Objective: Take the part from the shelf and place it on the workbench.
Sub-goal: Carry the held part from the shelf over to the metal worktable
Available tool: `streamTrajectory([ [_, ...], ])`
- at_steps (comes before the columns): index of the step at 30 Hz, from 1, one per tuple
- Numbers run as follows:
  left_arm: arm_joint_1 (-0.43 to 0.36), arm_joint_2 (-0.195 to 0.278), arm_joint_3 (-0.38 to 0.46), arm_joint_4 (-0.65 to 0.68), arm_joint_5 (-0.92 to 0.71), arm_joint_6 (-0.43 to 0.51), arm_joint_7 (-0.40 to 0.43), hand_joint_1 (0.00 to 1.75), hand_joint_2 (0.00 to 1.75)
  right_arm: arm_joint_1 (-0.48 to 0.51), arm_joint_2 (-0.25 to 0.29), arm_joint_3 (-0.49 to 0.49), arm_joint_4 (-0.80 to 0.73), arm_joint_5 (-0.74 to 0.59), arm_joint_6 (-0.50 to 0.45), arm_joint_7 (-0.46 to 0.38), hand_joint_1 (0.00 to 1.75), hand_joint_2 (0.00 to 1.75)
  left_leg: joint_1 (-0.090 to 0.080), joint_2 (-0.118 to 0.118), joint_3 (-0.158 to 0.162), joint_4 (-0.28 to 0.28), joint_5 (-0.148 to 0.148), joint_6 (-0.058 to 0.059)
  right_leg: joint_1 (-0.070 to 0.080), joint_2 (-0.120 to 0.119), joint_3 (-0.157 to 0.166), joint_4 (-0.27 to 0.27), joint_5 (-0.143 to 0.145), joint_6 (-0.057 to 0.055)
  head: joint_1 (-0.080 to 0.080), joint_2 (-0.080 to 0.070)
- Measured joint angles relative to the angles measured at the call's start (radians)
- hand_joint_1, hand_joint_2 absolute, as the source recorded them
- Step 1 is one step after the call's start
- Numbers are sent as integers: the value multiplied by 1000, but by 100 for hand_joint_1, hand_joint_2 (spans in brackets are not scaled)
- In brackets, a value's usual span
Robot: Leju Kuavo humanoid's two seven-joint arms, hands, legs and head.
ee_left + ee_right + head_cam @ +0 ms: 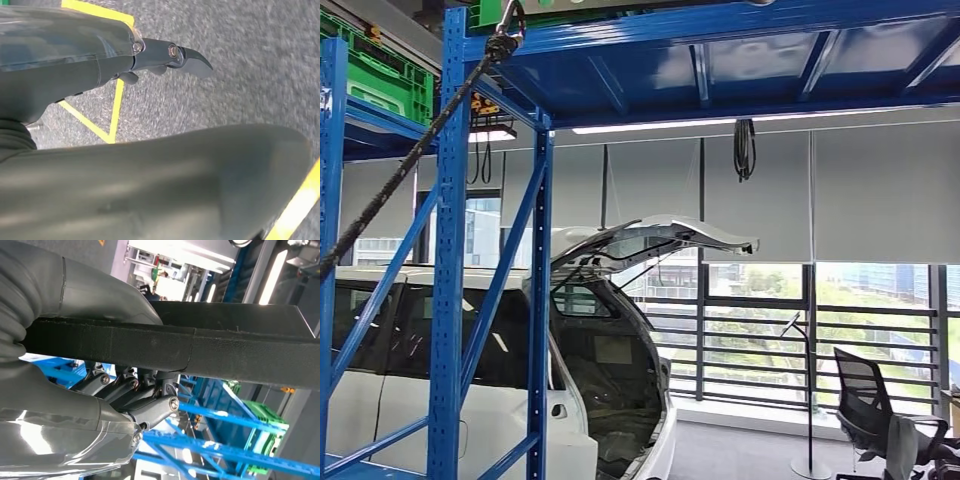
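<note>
Clamped in right hand (124,405): long black part (226,352), thumb over it, fingers (151,412) curled beneath. Looks stiff, flat and fairly light, with a textured face unlikely to slip; probably best gripped near mid-length to stop tipping. Left hand (75,65) hanging above floor (245,75), fingers (188,57) straight, released, holding nothing. Farther off, blue shelf (447,250); beyond, white car (622,350).
</note>
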State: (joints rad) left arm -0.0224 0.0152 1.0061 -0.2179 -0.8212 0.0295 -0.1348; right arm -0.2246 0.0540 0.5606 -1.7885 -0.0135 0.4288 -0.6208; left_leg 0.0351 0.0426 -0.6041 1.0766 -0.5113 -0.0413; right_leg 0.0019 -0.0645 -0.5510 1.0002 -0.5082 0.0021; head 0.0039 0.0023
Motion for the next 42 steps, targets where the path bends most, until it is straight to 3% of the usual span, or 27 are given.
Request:
streamTrajectory([
  [2, -1, 4, 8, -2, 4, 8, 9, 0, 175, 2, -4, 0, 1, 6, 0, -2, 175, 175, -6, 18, 9, -29, 3, 15, 5, -14, -5, 16, -9, 11, -1, 0],
  [4, 2, 9, 17, -3, 7, 19, 19, 0, 175, 2, -8, 0, 2, 12, -1, -3, 175, 175, -9, 0, 5, -27, 8, 33, 4, -27, -4, 20, -11, 17, -2, 0],
  [6, 6, 13, 27, -4, 7, 30, 28, 0, 175, 2, -12, 0, 2, 14, -2, -3, 175, 175, -8, -14, 2, -29, 15, 46, -2, -4, -9, 41, -37, 25, -2, 0],
  [8, 6, 16, 34, -7, 6, 40, 35, 0, 175, 4, -18, -1, 3, 16, -6, -1, 175, 175, -7, -31, -4, -30, 21, 56, -7, 39, -45, 135, -103, 33, -2, 0],
  [10, 6, 18, 38, -10, 3, 52, 39, 0, 175, 11, -25, -1, 3, 19, -10, 2, 175, 175, -9, -52, -11, -30, 27, 62, -7, 55, -98, 266, -163, 35, -2, 0],
  [11, 7, 19, 39, -11, 0, 57, 40, 0, 175, 17, -28, -1, 3, 20, -13, 4, 175, 175, -11, -63, -13, -30, 29, 63, -7, 57, -109, 299, -169, 33, -2, 0],
  [12, 9, 19, 41, -11, -3, 63, 41, 0, 175, 21, -30, -1, 3, 22, -14, 5, 175, 175, -13, -75, -14, -30, 31, 63, -7, 59, -101, 292, -156, 29, -2, 0],
  [13, 11, 19, 42, -11, -6, 68, 41, 0, 175, 25, -31, -1, 3, 24, -16, 6, 175, 175, -15, -87, -15, -30, 34, 62, -6, 66, -75, 244, -125, 23, -2, 0],
  [15, 12, 17, 42, -12, -15, 76, 30, 0, 175, 28, -32, -1, 1, 28, -21, 7, 175, 175, -15, -110, -17, -30, 39, 58, -4, 111, -3, 102, -62, 4, -2, 0],
  [17, 10, 15, 42, -14, -24, 85, 8, 0, 175, 33, -33, -1, -3, 33, -26, 9, 175, 175, -8, -132, -26, -31, 48, 48, -1, 153, 32, 23, -36, -10, -1, 0],
  [18, 10, 15, 42, -16, -28, 90, -3, 0, 175, 36, -33, 0, -4, 35, -29, 10, 175, 175, -4, -143, -31, -33, 53, 40, 1, 157, 32, 17, -36, -12, -1, 0],
  [20, 15, 15, 44, -19, -35, 98, -16, 0, 175, 39, -32, 0, -9, 38, -31, 11, 175, 175, -2, -150, -39, -37, 59, 26, 1, 130, 34, 2, -27, -14, -1, 0],
  [22, 18, 16, 47, -19, -39, 101, -20, 0, 175, 40, -31, 0, -14, 39, -32, 11, 175, 175, -9, -110, -55, -5, 28, 19, -4, 100, 37, -18, -14, -20, -1, 0],
  [23, 17, 16, 48, -20, -40, 102, -22, 0, 175, 43, -31, 0, -15, 40, -32, 11, 175, 175, -10, -83, -73, 41, -5, 17, -4, 85, 36, -23, -10, -21, 0, 0],
  [25, 14, 17, 50, -21, -41, 104, -27, 0, 175, 51, -31, 0, -15, 42, -33, 12, 175, 175, -9, -59, -117, 165, -71, 9, -2, 54, 32, -23, -9, -23, 0, 0],
  [26, 14, 17, 51, -21, -41, 104, -32, 0, 175, 55, -31, 0, -15, 44, -34, 12, 175, 175, -8, -56, -128, 206, -85, 5, -2, 38, 31, -22, -9, -23, 0, 0],
  [27, 15, 17, 54, -21, -41, 101, -38, 0, 175, 57, -31, 0, -15, 45, -34, 12, 175, 175, -8, -53, -121, 211, -81, 2, -2, 24, 31, -21, -9, -23, 0, 0],
  [29, 18, 21, 62, -24, -41, 89, -50, 0, 175, 61, -31, 1, -18, 49, -39, 12, 175, 175, -7, -34, -51, 106, -28, 0, -2, 0, 31, -17, -12, -19, 0, 0],
  [31, 18, 25, 70, -28, -45, 77, -63, 0, 175, 63, -31, 0, -25, 54, -48, 11, 175, 175, -13, 5, 18, -19, 12, 7, 3, -18, 29, -8, -18, -10, 0, 0],
  [33, 17, 28, 78, -31, -52, 69, -79, 0, 175, 67, -31, 0, -30, 64, -59, 6, 175, 175, -20, 19, 31, -53, 15, 22, 9, -34, 26, -1, -20, -2, 0, 0],
  [34, 18, 30, 82, -32, -57, 65, -88, 0, 175, 70, -31, 0, -32, 69, -65, 2, 175, 175, -20, 9, 27, -53, 18, 29, 8, -42, 26, 0, -20, 1, 0, 0],
  [35, 19, 32, 86, -33, -62, 59, -96, 0, 175, 72, -31, 1, -34, 75, -70, -3, 175, 175, -20, 1, 24, -54, 20, 36, 7, -45, 25, 1, -23, 5, 0, 0],
  [37, 18, 38, 92, -35, -73, 47, -109, 0, 175, 74, -32, 0, -39, 80, -77, -11, 175, 175, -16, -14, 21, -57, 27, 48, 2, -13, 13, 35, -54, 14, 0, 0],
  [39, 11, 43, 97, -36, -81, 40, -118, 0, 175, 77, -34, -1, -45, 83, -79, -16, 175, 175, -14, -31, 15, -57, 32, 57, -3, 38, -34, 147, -122, 21, 0, 0],
  [40, 7, 45, 99, -36, -84, 37, -121, 0, 175, 80, -35, -2, -46, 83, -79, -17, 175, 175, -14, -42, 12, -57, 34, 60, -4, 52, -65, 220, -155, 23, 0, 0],
  [41, 5, 46, 101, -36, -86, 36, -122, 0, 175, 84, -37, -3, -46, 83, -80, -18, 175, 175, -15, -53, 10, -57, 36, 61, -4, 57, -87, 271, -170, 24, 0, 0],
  [42, 5, 47, 103, -36, -87, 34, -123, 0, 175, 87, -39, -4, -46, 84, -80, -18, 175, 175, -16, -64, 9, -57, 37, 62, -4, 59, -94, 290, -166, 22, 0, 0],
])
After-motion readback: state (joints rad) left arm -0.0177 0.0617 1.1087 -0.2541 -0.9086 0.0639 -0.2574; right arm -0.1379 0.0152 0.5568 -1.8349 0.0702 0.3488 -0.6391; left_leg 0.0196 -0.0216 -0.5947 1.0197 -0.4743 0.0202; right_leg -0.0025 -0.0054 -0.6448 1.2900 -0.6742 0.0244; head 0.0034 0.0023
